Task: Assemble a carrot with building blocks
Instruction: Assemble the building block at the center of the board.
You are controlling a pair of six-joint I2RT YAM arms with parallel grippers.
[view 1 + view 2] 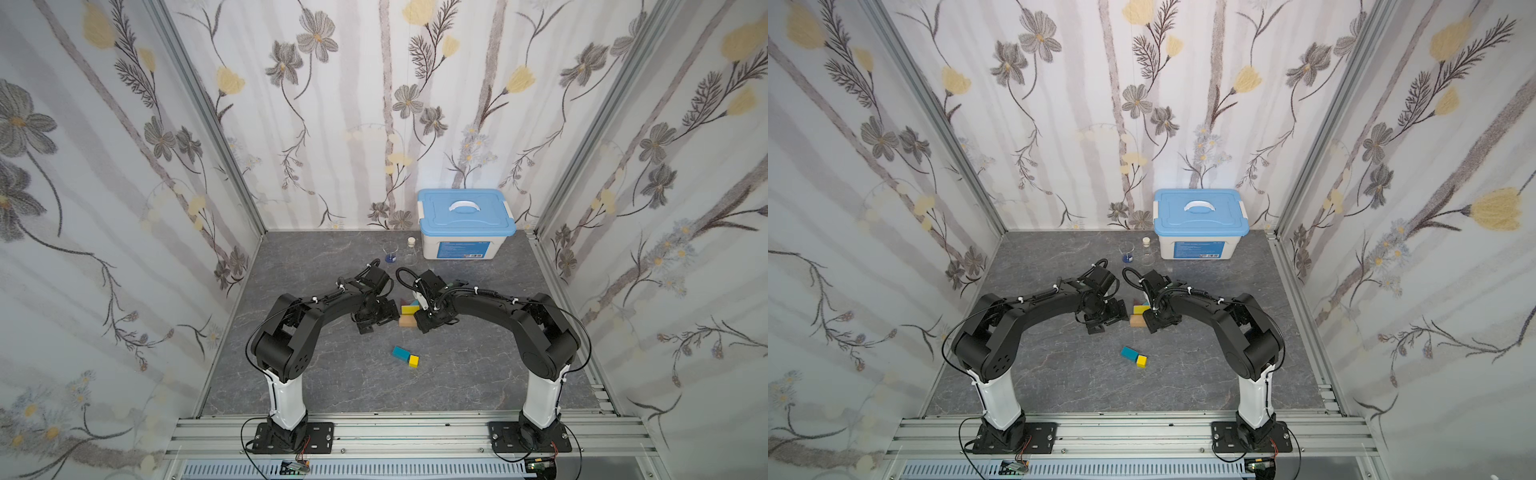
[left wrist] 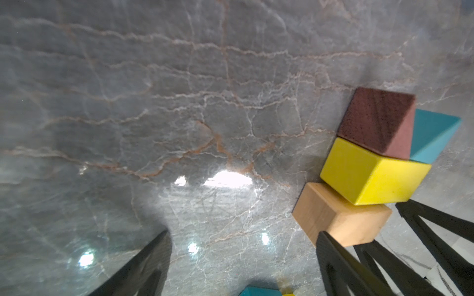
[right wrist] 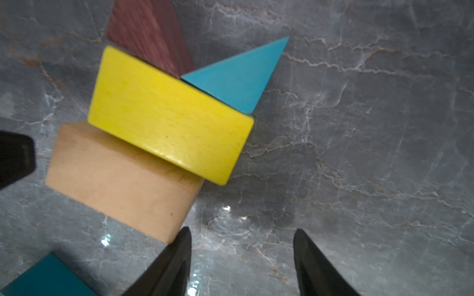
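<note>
Left fingers (image 2: 143,266) and right fingers (image 3: 177,258) stand spread, empty; teal brick (image 3: 46,279) cut off.

Cut by the frame edge in the right wrist view: maroon wedge (image 3: 148,33), teal brick (image 3: 48,276) down to one corner, plus a black part (image 3: 15,159) too partial to name. In the left wrist view, just a sliver of small yellow cube (image 2: 288,294) at the frame edge; far stretch of table (image 2: 77,51) blurred. In both top views, centre of frame: teal wedge (image 1: 414,306) largely hidden behind the right arm (image 1: 478,305), one end of tan brick (image 1: 406,321) covered too. Upper centre right: print on box label (image 1: 460,249) too small to read.
</note>
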